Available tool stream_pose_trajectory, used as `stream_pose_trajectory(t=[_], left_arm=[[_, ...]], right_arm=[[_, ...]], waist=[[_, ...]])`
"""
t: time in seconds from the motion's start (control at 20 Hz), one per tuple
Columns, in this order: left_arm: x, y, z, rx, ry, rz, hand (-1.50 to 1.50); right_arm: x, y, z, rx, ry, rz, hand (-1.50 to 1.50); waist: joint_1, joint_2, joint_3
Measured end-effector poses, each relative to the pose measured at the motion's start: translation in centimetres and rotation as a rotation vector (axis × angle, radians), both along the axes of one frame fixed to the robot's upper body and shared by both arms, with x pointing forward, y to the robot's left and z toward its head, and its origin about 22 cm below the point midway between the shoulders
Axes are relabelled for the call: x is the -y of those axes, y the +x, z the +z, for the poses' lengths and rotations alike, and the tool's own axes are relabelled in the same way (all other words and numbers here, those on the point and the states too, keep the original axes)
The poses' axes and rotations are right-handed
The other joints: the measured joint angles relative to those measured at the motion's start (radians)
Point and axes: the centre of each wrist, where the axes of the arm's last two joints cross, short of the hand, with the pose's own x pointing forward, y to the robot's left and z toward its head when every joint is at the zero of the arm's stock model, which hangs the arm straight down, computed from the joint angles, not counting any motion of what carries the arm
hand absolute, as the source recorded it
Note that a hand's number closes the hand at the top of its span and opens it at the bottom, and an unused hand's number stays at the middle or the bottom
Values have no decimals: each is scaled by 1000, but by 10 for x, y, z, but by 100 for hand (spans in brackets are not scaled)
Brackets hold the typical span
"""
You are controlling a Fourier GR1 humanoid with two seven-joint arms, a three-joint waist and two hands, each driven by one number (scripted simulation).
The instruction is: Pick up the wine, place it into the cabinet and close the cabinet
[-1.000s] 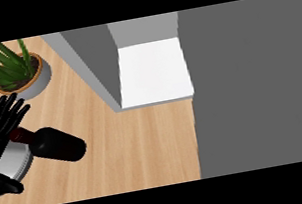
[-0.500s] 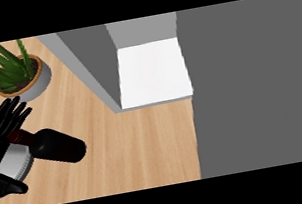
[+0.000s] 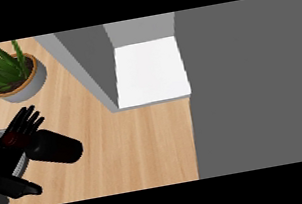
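Over the last second the left hand (image 3: 13,143) has drifted only slightly, sliding a little lower, and the wine (image 3: 53,146) has shifted with it, its dark body now lying on its side just right of the palm. That points to the pick-up still being under way: the bottle does not look lifted off the counter (image 3: 139,146), so carrying it to the cabinet and closing the cabinet both remain to be done. The hand's fingers are stretched out and fanned upward beyond the bottle's neck end, not curled round it; the palm appears to touch or overlap that end, though whether the thumb grips underneath cannot be told. The cabinet (image 3: 150,71), open with its white interior showing, stands well apart to the hand's upper right. The right hand shows nowhere.
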Motion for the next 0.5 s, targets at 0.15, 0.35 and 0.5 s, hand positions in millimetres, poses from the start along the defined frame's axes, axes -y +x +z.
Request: stream_pose_trajectory(t=[0.15, 0.35, 0.5], left_arm=[[7, 5, -24, -51, -26, 21, -150], [10, 6, -49, -85, -28, 58, -150], [12, 7, -61, -112, -36, 76, -150]], right_arm=[[-2, -3, -1, -4, 3, -1, -150], [0, -4, -3, -11, -4, -8, -150], [1, -4, -2, -11, -10, -13, -150]], waist=[[-2, 5, -9], [-1, 7, -15], [0, 8, -16]])
